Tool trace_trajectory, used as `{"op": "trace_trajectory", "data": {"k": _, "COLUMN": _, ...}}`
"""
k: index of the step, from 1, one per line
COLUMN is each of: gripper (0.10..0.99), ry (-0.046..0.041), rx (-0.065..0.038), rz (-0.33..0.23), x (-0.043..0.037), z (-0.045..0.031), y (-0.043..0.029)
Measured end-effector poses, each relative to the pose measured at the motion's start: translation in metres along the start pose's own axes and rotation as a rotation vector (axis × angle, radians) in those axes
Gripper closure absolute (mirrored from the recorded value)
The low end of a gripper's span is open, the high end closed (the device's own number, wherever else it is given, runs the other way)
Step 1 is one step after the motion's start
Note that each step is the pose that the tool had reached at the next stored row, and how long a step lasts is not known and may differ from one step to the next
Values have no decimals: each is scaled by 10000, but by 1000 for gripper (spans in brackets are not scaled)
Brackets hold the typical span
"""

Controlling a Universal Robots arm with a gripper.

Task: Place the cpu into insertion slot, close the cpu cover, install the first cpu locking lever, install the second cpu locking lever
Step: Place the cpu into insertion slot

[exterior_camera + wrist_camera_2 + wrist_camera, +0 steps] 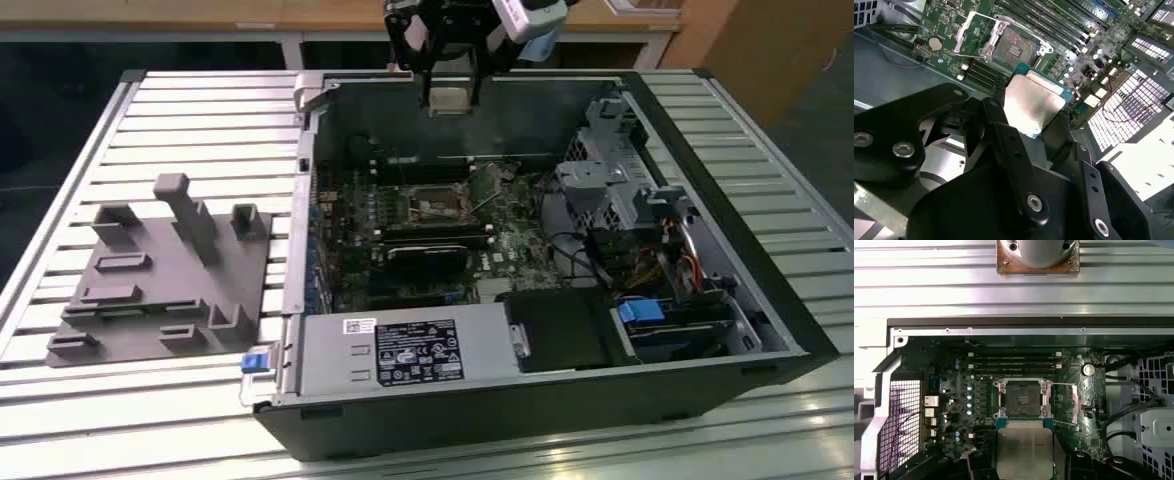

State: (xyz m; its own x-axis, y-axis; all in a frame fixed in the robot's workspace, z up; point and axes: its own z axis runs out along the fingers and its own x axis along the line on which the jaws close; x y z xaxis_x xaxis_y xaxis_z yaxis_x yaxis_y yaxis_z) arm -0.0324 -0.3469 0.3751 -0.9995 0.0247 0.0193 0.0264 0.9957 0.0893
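clamped flat in the gripper (449,92) by two opposite edges, evidently to keep the cpu (1024,452) level and square to the slot (1022,396). held above the board (954,390), well clear of the slot, near the case (787,330) wall. cover (973,31) standing open beside the slot, leaving its dark centre bare. silver-grey metal top facing up, square, rimmed by a teal edge.

Exterior view above case (534,425), both wrist views facing insertion slot (1021,399) (1016,47)
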Motion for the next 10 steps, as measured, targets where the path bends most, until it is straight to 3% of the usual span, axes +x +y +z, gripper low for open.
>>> {"op": "trace_trajectory", "data": {"k": 10, "gripper": 545, "ry": -8, "rx": -2, "rz": 92, "x": 0, "z": 0, "y": 0}}
